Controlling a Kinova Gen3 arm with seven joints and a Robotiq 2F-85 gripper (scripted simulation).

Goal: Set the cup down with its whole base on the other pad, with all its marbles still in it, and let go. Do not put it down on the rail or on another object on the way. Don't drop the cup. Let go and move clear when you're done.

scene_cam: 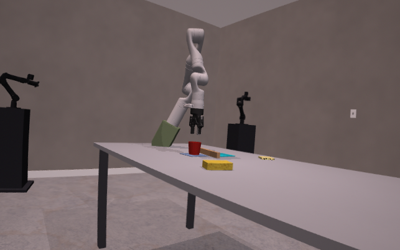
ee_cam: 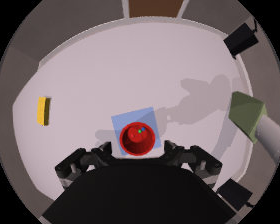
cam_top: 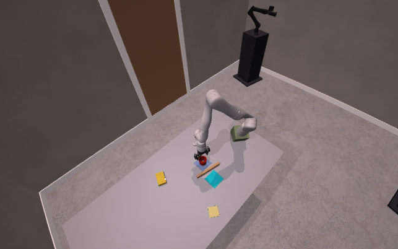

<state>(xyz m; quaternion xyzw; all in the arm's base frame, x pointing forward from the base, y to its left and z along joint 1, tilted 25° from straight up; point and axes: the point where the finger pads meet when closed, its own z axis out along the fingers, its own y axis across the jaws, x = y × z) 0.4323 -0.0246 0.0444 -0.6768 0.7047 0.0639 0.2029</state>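
A red cup (cam_top: 202, 160) stands upright on a light blue pad (cam_top: 201, 164). It also shows in the exterior view (scene_cam: 194, 148) and in the wrist view (ee_cam: 138, 137), where a small green marble lies inside it. A wooden rail (cam_top: 208, 170) lies between this pad and a cyan pad (cam_top: 214, 179). My gripper (scene_cam: 196, 129) hangs straight above the cup, apart from it, open and empty. In the wrist view its fingers spread wide to either side below the cup.
A thick yellow sponge (cam_top: 161, 178) lies left of the pads, and a flat pale yellow one (cam_top: 213, 212) lies nearer the front edge. The arm's green base block (cam_top: 239, 134) stands at the back of the table.
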